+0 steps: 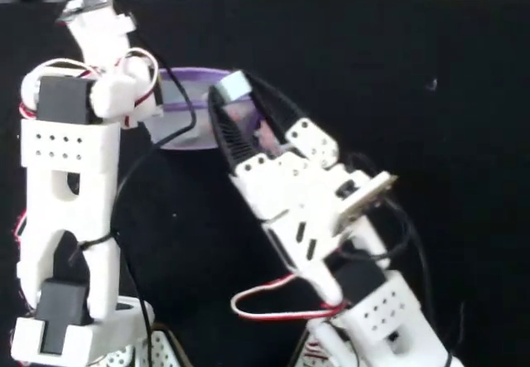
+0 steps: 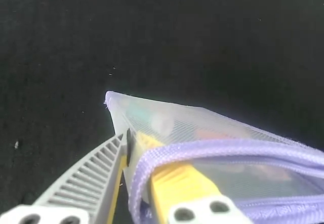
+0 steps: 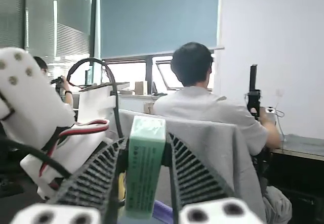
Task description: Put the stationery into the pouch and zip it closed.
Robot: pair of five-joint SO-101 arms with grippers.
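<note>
The pouch (image 1: 180, 94), a pale mesh one with a purple zip band, is seen against the black worktop (image 1: 431, 118) with its mouth unzipped. Its edge is pinched by the left gripper (image 2: 132, 142). The yellow finger (image 2: 177, 183) is set inside the mouth, and the grey ribbed finger (image 2: 96, 168) is pressed to the outside of the mesh wall. Faint coloured shapes are made out through the mesh (what they are cannot be told). Whether the pouch is resting on the worktop or is lifted off it cannot be told. Just beside the pouch's purple rim, on the side away from the left gripper, a green block (image 1: 234, 85) is clamped by the right gripper (image 3: 146, 144). It is held between the two black ribbed fingers (image 3: 195, 178), with its end left standing beyond their tips and outside the pouch.
</note>
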